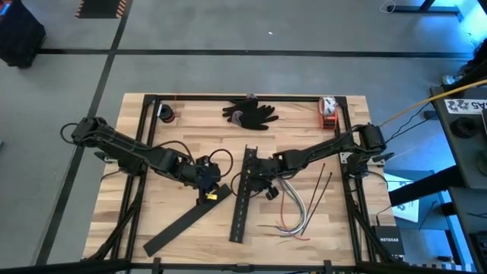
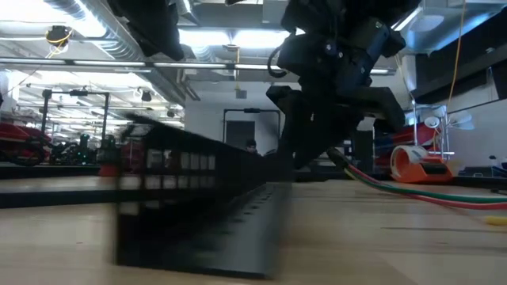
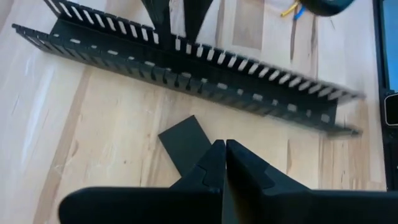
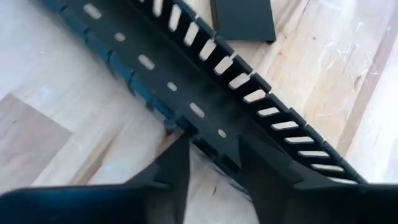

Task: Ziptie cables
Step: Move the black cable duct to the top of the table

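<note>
left tool (image 1: 204, 173) sits clenched on nothing, well above the desk (image 1: 183, 141) left of centre, right by the top end of the flat strip (image 1: 179, 224) that runs down toward the front edge. next over is the slotted bar (image 1: 243, 194), lying nearly front to back in the middle. the right tool (image 1: 262, 183) is at the bar's upper part, fingers straddling one wall of it in its wrist view, with a gap between them. can't tell if it's actually pinching the bar yet or just closing in.

right of the bar, the cables (image 1: 293, 209) lie loose in a curved bunch, not tied and not in the bar. the ziptie (image 1: 323, 186) looks like one of the thin dark straight strips just right of them, untouched. so i'd say the real job hasn't started; threading and cinching are all left.

room-wise, the front right of the desk is crowded by the cables and ziptie, near the frame rail. a glove (image 1: 249, 112) sits at the back middle and an orange tape thing (image 1: 328, 110) in the back right corner, well apart from the work.
</note>
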You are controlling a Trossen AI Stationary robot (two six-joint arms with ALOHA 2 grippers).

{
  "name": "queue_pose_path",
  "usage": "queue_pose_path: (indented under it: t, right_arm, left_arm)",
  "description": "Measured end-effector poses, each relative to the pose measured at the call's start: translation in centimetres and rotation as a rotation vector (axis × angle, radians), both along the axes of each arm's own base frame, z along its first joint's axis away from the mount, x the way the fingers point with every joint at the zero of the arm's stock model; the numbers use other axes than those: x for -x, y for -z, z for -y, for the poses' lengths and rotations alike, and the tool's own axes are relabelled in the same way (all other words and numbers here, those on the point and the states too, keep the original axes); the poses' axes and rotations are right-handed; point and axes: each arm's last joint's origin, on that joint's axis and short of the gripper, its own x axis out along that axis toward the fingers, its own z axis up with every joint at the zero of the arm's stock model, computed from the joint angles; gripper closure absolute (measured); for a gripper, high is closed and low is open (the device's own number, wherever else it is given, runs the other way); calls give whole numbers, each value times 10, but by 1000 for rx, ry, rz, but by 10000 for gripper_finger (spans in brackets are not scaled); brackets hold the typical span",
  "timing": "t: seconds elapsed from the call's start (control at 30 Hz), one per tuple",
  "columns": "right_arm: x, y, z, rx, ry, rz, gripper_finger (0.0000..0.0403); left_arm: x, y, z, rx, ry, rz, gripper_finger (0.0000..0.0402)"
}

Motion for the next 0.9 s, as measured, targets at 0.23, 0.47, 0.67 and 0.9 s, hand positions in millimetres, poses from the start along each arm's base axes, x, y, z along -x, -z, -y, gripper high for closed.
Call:
queue_pose_path:
  t: [0.23, 0.47, 0.67, 0.9]
  right_arm:
    - [0, 13, 5, 36, -16, -43, 386]
    - [2, 7, 6, 46, -8, -39, 395]
    - [-7, -26, 8, 61, 46, 9, 400]
    - [-22, -75, 34, 7, 205, -7, 401]
  left_arm:
    - [-2, -1, 0, -38, 46, 23, 394]
    - [-2, -1, 0, -46, 56, 22, 394]
    - [3, -8, -1, -37, 53, 45, 394]
    - [24, -32, -9, 15, 9, 99, 394]
